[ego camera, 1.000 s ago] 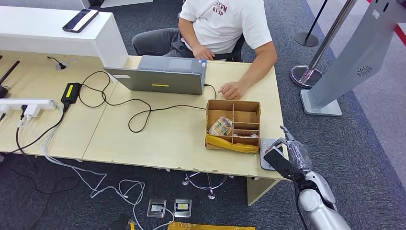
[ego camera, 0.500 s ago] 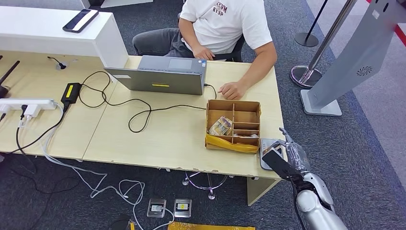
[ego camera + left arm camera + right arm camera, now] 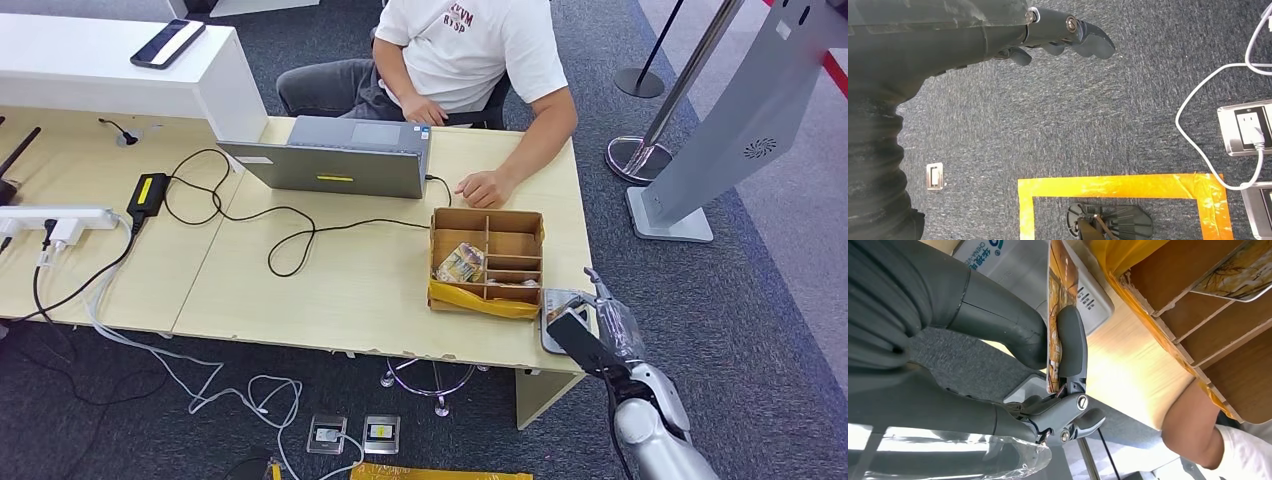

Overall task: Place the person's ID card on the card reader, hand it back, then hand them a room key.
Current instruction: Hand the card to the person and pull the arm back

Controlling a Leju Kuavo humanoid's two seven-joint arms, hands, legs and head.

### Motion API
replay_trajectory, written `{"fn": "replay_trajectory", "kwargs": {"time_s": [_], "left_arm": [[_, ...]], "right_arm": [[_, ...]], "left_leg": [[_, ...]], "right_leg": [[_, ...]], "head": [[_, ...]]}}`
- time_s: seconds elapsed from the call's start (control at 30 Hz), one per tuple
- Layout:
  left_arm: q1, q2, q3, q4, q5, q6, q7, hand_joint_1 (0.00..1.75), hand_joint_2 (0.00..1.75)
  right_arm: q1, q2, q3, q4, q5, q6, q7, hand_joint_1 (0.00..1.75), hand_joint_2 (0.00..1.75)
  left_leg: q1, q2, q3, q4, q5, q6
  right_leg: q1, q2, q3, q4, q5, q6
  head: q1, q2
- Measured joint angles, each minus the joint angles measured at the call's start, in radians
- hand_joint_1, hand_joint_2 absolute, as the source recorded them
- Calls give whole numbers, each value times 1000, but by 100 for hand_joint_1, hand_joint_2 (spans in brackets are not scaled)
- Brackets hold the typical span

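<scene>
Right hand: pinching the card edge-on, hovering over the reader at the desk corner.
Left hand: hanging over carpet, fingers curling loosely, holding nothing.
Box: sitting beside the reader.

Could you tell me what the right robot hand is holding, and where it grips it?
The right robot hand pinches a card near one end, between thumb and finger.

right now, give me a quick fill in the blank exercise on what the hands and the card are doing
1. The right hand pinches a ____ between thumb and finger.
2. The card reader lies on the table beside the ____ box.
3. The left hand hangs over the ____ and holds nothing.
4. The person's hand rests on the ____.

Missing words: card; cardboard; floor; table
</scene>
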Motion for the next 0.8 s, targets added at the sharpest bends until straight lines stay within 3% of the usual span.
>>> {"fn": "replay_trajectory", "kwargs": {"time_s": [0.53, 0.67, 0.8], "left_arm": [[0, 0, 0, 0, -16, 3, -1, 0, 175], [-1, 0, 0, 0, -28, 8, -1, 0, 175], [-4, 0, -4, 0, -43, 8, -1, 0, 175]], "right_arm": [[-27, 4, 4, 9, -40, -11, 6, 175, 175], [-87, -10, -10, -6, -34, 7, 4, 175, 175], [-207, -37, -39, -19, 3, 40, -9, 175, 175]], "left_leg": [[0, 0, 0, 0, 0, 0], [0, 0, 0, 0, 0, 0], [-1, 1, -1, 0, 1, 0]], "right_leg": [[0, 0, 0, 0, 0, 0], [0, 0, 0, 0, 1, 0], [-1, 1, -1, 0, 2, 0]], "head": [[0, 0], [0, 0], [0, 0]]}}
